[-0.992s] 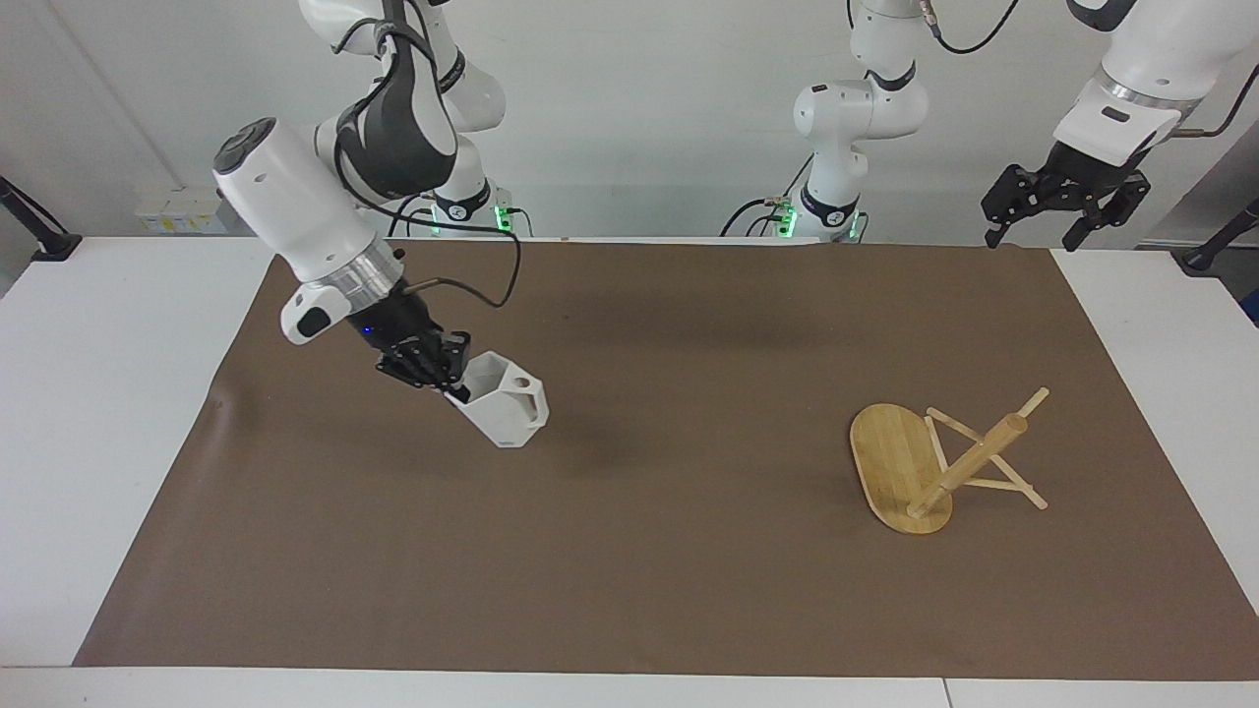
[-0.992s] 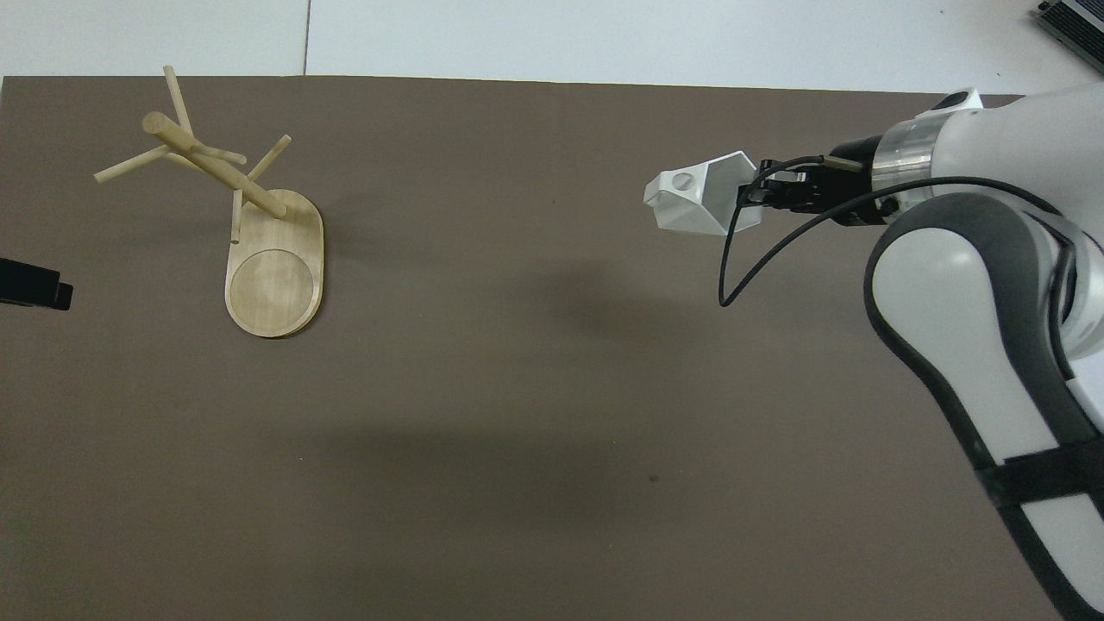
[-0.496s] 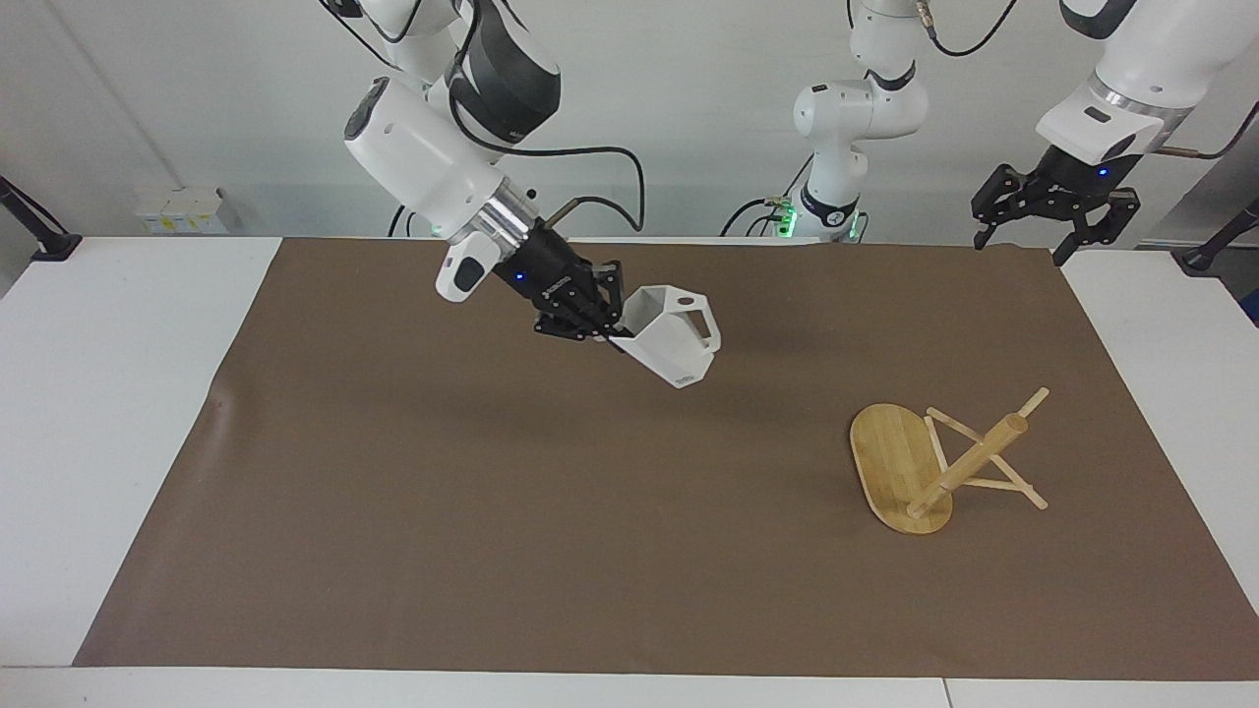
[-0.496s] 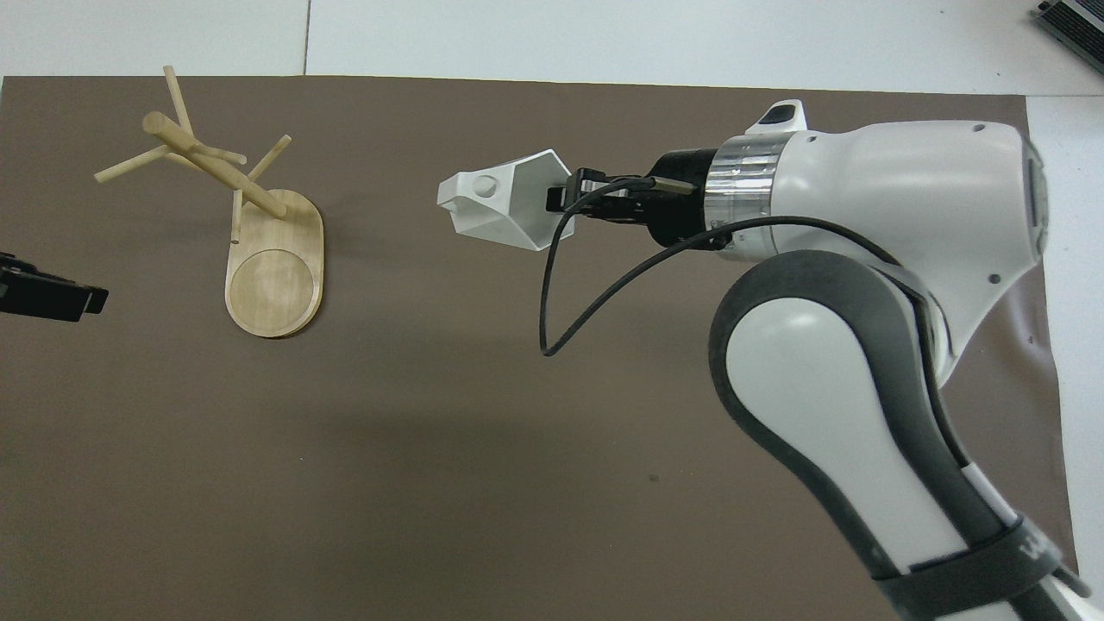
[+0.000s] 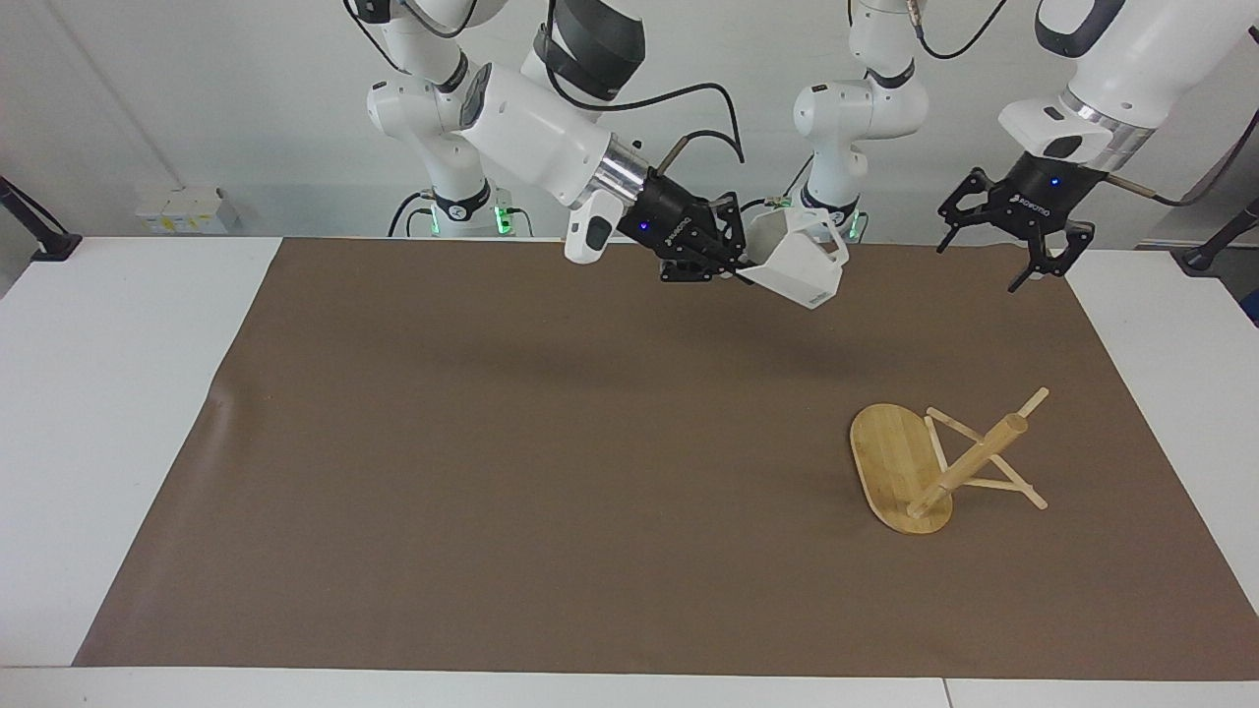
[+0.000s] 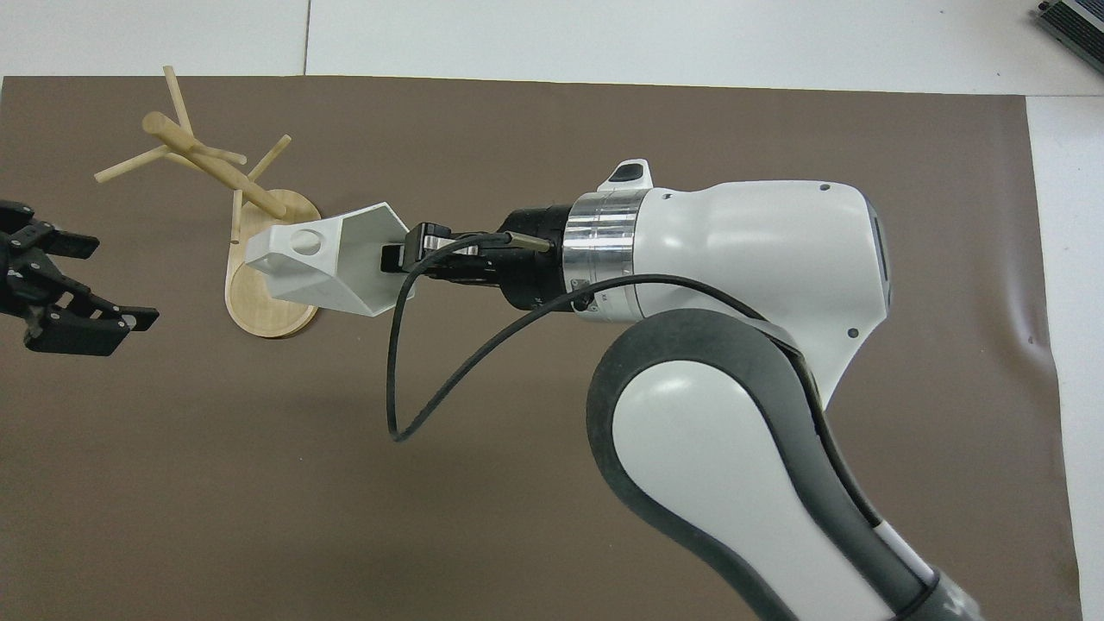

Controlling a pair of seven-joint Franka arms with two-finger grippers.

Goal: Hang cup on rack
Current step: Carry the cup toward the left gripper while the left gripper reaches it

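Carrying stage, item in transit: the white faceted cup (image 5: 799,264) is pinched at its rim by the right gripper (image 5: 733,264) and held tilted in the air over the brown mat (image 5: 492,472), up at about 11 o'clock from the bamboo mug tree (image 5: 939,462), touching none of its pegs. The mug tree stands on the bench (image 5: 118,413) toward the left arm's end, pegs bare. Pick-up done; approach, threading the handle's hole over a peg and release remain, while the left gripper (image 5: 1011,239) hangs spread and unladen at the mat's edge.
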